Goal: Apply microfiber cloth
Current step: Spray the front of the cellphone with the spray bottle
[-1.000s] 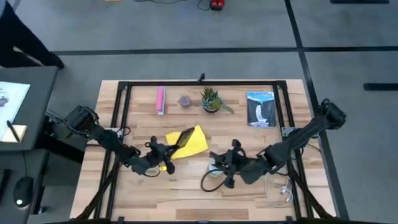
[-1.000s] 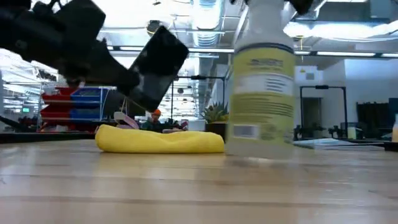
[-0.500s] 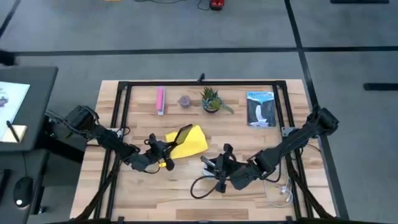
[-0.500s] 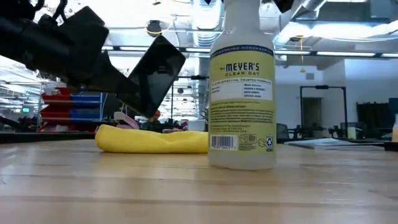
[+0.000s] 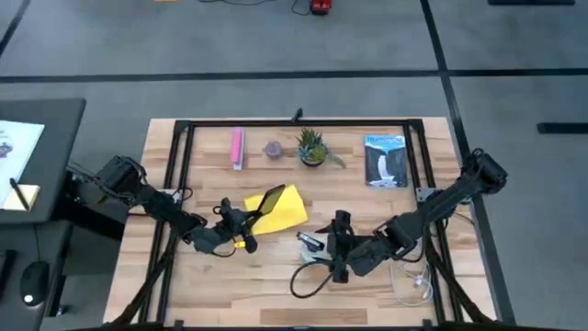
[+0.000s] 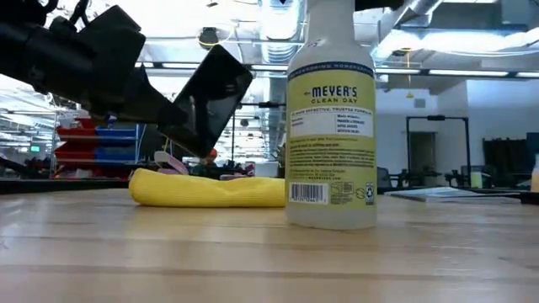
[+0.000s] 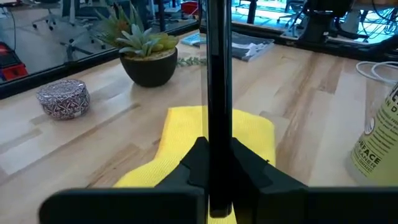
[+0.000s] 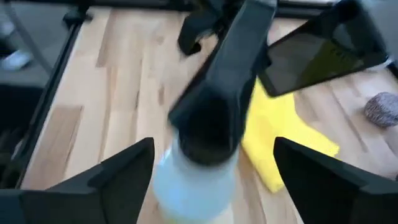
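The yellow microfiber cloth (image 5: 287, 211) lies crumpled on the table's middle (image 6: 210, 190). My left gripper (image 5: 243, 221) is shut on a black phone (image 6: 210, 99), held tilted above the cloth's near-left part. A clear spray bottle (image 6: 331, 143) with a yellow label stands upright on the table, right of the cloth. My right gripper (image 5: 323, 246) is open. In the right wrist view its fingers (image 8: 118, 180) stand on either side of the bottle's neck (image 8: 196, 180), under the black trigger head. My left gripper pinches the phone's lower end (image 7: 217, 163) between its two fingers, one on each flat face. The fingers come slanting down from the table's left. The phone is lifted clear and leans up over the cloth (image 7: 214, 134).
Along the far edge stand a pink bar (image 5: 237, 147), a small grey tin (image 5: 273, 148), a potted plant (image 5: 312, 147) and a blue booklet (image 5: 386, 161). A black cable loop (image 5: 308, 276) and white cords (image 5: 413, 280) lie near the right arm. A black frame (image 5: 179, 165) borders the table.
My right gripper carried the spray bottle toward the table's near-left. The bottle, blurred in motion a second ago, now stands still on the table. The gripper has since drawn back a little toward the right edge. The phone and cloth have stayed put.
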